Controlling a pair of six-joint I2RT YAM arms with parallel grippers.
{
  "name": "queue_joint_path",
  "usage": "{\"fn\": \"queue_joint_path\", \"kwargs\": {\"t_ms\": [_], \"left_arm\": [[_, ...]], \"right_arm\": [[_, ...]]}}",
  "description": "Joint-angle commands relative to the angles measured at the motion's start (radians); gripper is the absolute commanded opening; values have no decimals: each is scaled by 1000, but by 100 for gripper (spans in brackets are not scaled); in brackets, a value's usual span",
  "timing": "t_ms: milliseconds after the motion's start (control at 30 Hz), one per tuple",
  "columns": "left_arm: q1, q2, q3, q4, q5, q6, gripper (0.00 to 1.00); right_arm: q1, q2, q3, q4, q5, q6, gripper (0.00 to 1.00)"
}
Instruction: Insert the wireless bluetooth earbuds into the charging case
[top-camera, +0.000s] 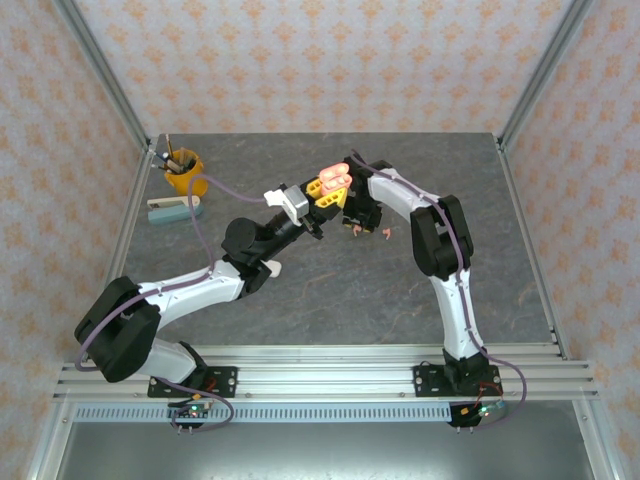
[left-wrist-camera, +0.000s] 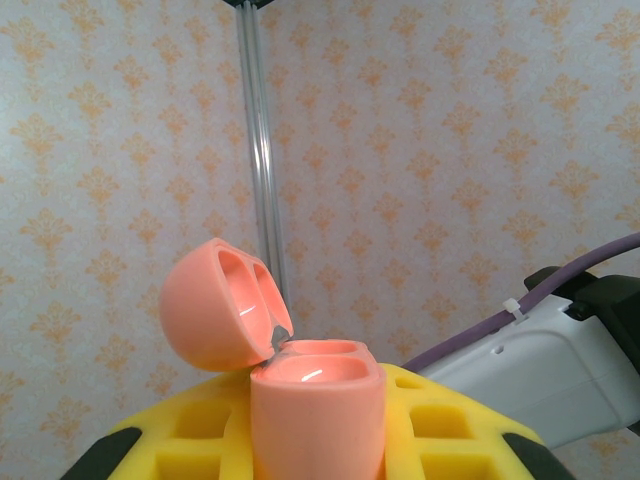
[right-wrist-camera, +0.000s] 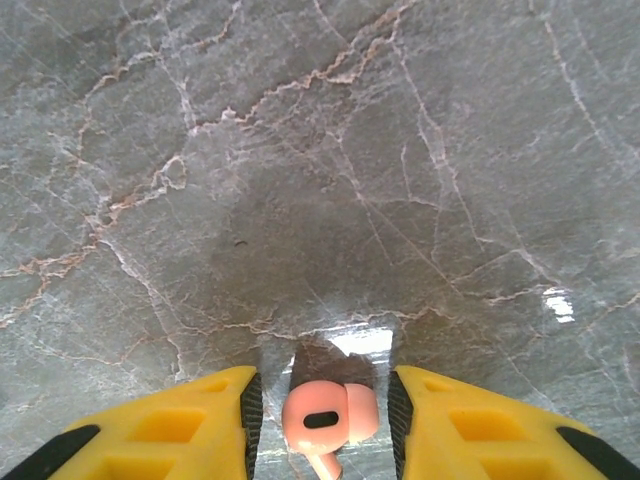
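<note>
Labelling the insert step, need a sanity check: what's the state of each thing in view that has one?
charging case: lid open, upright in the left tool.
left tool: shut on the charging case.
right tool: open, straddling the salmon earbud.
salmon earbud: lying on the table, a gap either side, not gripped.
yellow cup: upright.

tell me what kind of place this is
Likely a robot test booth in a lab: a marble-look table fenced by aluminium posts and wallpapered walls, with a left arm and right arm bolted to a rail at its near edge.
</note>
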Motion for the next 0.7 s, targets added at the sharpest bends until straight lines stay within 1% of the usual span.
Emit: {"fn": "queue_joint_path", "kwargs": {"t_ms": [0, 400, 667], "left_arm": [[7, -17, 21, 13, 15, -9, 0], [7, -15, 27, 8, 15, -14, 0], [7, -10, 36, 2, 17, -21, 0]], "right_arm": [[12, 23, 21, -50, 19, 8, 38], [12, 12, 10, -42, 9, 13, 27], [12, -40, -26, -9, 15, 27, 26]]}}
